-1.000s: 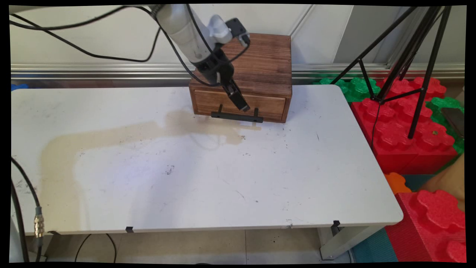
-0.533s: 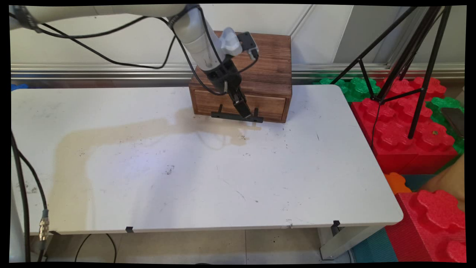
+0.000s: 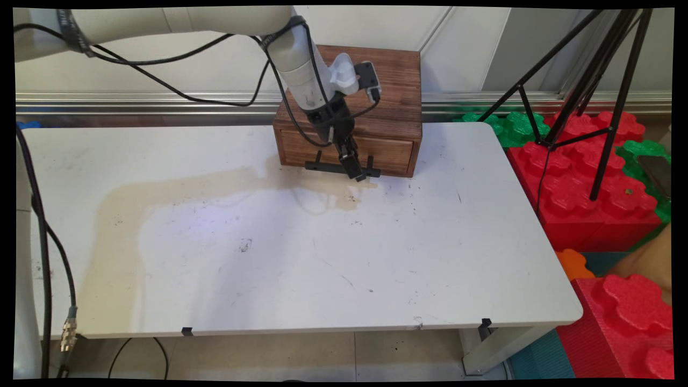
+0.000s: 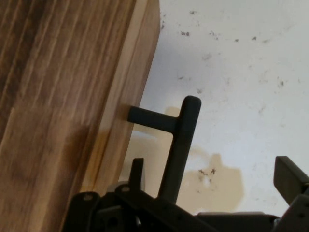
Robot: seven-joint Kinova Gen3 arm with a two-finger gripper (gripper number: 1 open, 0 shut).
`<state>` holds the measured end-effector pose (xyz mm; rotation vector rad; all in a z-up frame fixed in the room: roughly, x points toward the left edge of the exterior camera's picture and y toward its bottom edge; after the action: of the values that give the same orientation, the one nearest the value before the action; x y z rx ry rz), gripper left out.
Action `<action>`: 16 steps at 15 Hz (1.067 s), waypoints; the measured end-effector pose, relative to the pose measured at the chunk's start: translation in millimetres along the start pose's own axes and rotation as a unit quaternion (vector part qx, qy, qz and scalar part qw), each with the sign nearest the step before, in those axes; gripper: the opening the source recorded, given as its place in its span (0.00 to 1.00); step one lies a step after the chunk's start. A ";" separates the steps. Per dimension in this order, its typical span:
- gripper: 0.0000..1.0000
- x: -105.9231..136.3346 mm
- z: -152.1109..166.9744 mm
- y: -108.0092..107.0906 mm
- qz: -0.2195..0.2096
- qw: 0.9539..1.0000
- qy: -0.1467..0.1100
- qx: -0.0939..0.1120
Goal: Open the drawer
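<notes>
Dark-stained wood is what catches the eye: a small wooden drawer box [image 3: 371, 107] sits at the back edge of the white table [image 3: 322, 258], just above centre of the frame, hard against the wall. Its single drawer [image 3: 349, 150] faces us and looks shut flush with the front. Across that drawer front runs a black bar handle [image 3: 328, 167], standing off the wood on two short posts.

And the gripper [image 3: 355, 173] is right down on that handle, near its right-hand post. The white arm [image 3: 301, 70] sweeps in from the upper left of the frame, black cables [image 3: 161, 86] looping off it, and tilts steeply down over the box top.

From the hand view, the picture is clear: the handle bar [image 4: 181, 150] runs up from the bottom of the frame between the two fingers, one finger [image 4: 136, 171] tucked in the gap between bar and drawer face, the other finger [image 4: 289, 179] out at the lower right, well clear of the bar. So the jaws are spread wide, straddling the bar, not pinching it.

The arm's pale tan shadow [image 3: 177, 191] spreads over the table from below the box toward the left side. A black tripod [image 3: 591, 80] stands in the upper right over red foam blocks [image 3: 591, 188] and green foam blocks [image 3: 505, 126].
</notes>
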<state>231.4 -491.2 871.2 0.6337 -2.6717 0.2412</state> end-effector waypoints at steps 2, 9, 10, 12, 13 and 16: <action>1.00 0.5 4.8 -1.3 0.014 1.000 -0.007 -0.003; 1.00 -0.6 18.1 -5.4 0.054 0.998 -0.032 -0.011; 1.00 -0.9 20.2 -5.8 0.060 0.997 -0.037 -0.012; 1.00 -1.4 23.0 -6.4 0.070 0.997 -0.043 -0.015; 1.00 -1.8 24.6 -6.6 0.075 0.996 -0.046 -0.016; 1.00 -3.1 27.9 -7.2 0.087 0.995 -0.054 -0.020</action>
<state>228.2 -503.3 845.0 0.4129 -2.8306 0.2050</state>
